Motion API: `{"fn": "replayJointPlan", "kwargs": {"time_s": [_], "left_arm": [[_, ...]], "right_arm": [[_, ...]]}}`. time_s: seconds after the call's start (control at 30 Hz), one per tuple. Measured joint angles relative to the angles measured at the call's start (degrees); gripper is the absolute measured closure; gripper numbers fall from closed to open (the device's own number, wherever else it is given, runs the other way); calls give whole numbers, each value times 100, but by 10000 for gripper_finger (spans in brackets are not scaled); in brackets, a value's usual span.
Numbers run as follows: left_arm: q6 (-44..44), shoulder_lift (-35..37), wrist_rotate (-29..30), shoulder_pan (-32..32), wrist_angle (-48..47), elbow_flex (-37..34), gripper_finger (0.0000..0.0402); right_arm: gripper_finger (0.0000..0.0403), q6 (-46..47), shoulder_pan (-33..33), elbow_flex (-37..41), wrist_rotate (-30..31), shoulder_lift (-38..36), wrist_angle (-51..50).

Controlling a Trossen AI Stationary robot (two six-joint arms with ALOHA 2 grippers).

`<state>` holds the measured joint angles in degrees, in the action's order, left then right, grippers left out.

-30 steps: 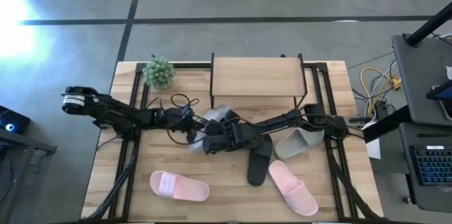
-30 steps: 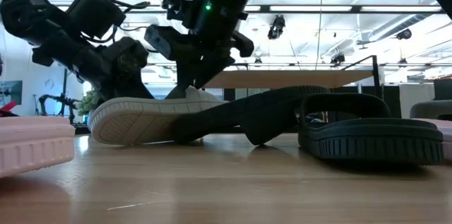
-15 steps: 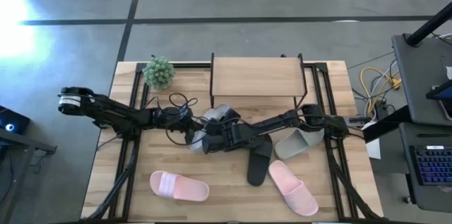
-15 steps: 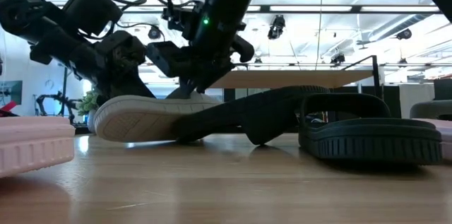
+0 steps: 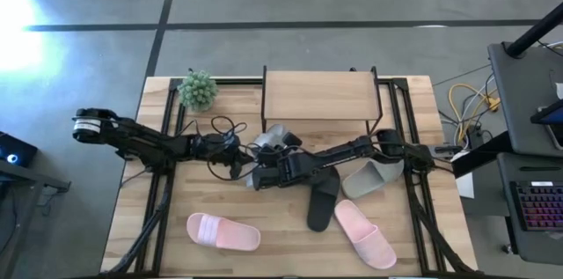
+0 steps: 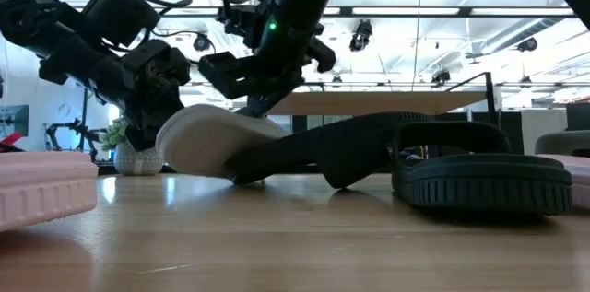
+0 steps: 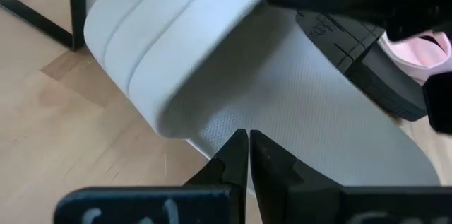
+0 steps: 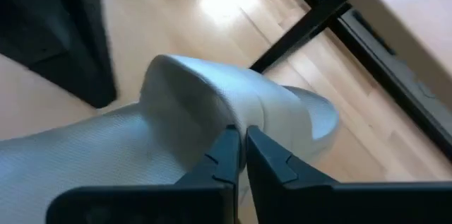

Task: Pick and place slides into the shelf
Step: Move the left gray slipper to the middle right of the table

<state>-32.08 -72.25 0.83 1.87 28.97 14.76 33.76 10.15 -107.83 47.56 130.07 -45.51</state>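
Observation:
A pale grey-white slide (image 5: pixel 274 138) sits tilted at the table's middle, in front of the shelf (image 5: pixel 321 96). In the low view its sole (image 6: pixel 214 140) faces the camera, one end raised, and its lower edge leans on a black slide (image 6: pixel 369 145). My right gripper (image 8: pixel 239 139) reaches in from the right and is shut at the pale slide's strap. From the left, my left gripper (image 7: pixel 248 146) is shut with its tips at the slide's side rim. A second grey slide (image 5: pixel 373 178) and two pink slides (image 5: pixel 223 231) (image 5: pixel 363 233) lie flat. My left gripper touches the pale slide's side rim (image 7: pixel 212 136) with its shut fingertips, coming level from the table's left; nothing is between the fingers. My right gripper pinches the rim of the strap (image 8: pixel 212 114) at its fingertips, slanting down from the right. The slide hangs tilted, one end raised, the other on the black slide.
A small potted plant (image 5: pixel 198 90) stands at the far left, beside the shelf. The black slide (image 5: pixel 324 201) lies just right of the grippers. Loose cables (image 5: pixel 224 129) trail over the left arm. Bare wood shows near the front edge between the pink slides.
My right gripper has shut on the pale slide's strap. The slide, already tilted a second ago, has tipped up a little further: its left end has risen and swung toward the shelf, while the end by the black slide has stayed.

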Motion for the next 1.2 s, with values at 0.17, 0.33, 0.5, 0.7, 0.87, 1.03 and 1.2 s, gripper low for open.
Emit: {"fn": "replayJointPlan", "kwargs": {"time_s": [0.17, 0.33, 0.5, 0.7, 0.87, 1.03, 1.2], "left_arm": [[-4, 1, -438, 0, 1, 9, 400], [-13, 7, -663, -4, 9, 20, 400], [-11, 7, -659, -4, 11, 20, 400], [-9, 6, -664, -4, 0, 11, 400], [23, 2, -667, -2, -59, 11, 400], [282, 5, -795, 0, -116, 11, 400], [289, 5, -817, 0, -138, 9, 400]], "right_arm": [[393, 723, 116, -477, -36, -136, -1515], [394, 2276, 375, -767, -257, -388, -3565], [394, 3956, 743, -683, -390, -783, -4469], [394, 5754, 1127, 68, -866, -1269, -4458], [394, 6827, 1390, 894, -1535, -1526, -4473], [394, 7764, 1704, 1792, -1768, -1939, -4460], [394, 8153, 1929, 2567, -1485, -2613, -4447]]}}
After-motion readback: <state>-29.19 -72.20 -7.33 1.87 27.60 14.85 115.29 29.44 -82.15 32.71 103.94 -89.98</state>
